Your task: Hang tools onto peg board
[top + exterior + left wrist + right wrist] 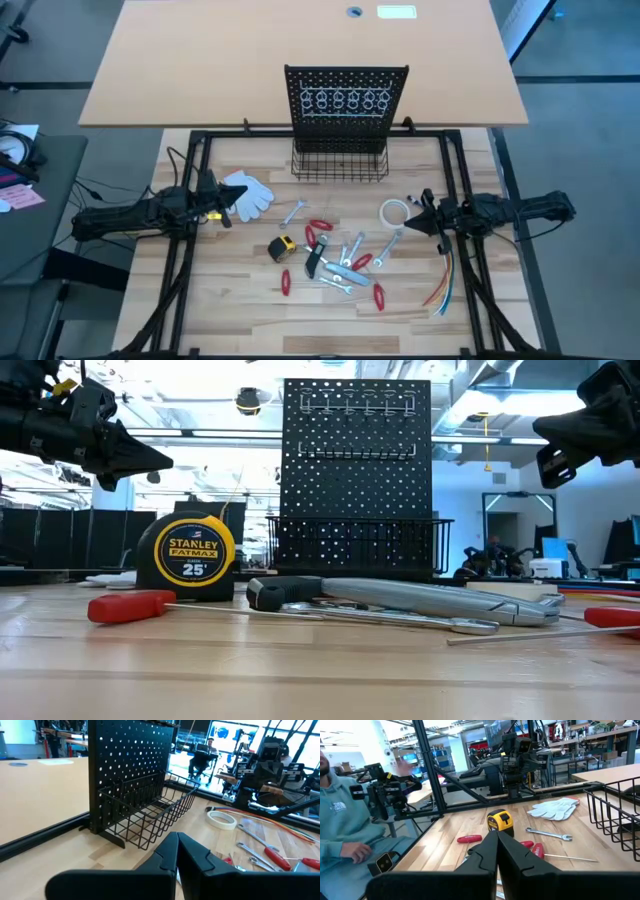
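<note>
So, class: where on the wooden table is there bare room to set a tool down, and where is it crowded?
Bare wood lies near the front edge of the table, left of the tools, and between glove and basket. The middle is crowded: tools, tape measure, tape roll.

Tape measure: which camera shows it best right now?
The low view: the tape measure stands close and face-on, label legible. The high view shows it only as a small yellow spot among the tools. The right wrist view shows it farther off; the left wrist view misses it.
</note>
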Controlling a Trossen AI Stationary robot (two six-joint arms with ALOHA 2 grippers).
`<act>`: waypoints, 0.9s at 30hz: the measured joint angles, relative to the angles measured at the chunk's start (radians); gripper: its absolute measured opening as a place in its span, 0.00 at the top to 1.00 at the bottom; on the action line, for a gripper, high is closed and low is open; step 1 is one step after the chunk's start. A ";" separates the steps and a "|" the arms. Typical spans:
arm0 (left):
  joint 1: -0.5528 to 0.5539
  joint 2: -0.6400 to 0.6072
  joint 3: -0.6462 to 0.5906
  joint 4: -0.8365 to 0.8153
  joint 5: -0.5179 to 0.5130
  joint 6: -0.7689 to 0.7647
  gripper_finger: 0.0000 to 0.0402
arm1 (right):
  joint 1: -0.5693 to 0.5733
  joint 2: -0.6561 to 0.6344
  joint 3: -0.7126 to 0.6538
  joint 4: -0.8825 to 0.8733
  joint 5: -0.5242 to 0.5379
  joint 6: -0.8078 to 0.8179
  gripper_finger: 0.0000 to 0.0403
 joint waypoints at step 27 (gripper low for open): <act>0.000 0.000 -0.003 0.066 0.000 -0.132 1.00 | 0.000 0.000 0.000 0.000 0.000 0.000 0.96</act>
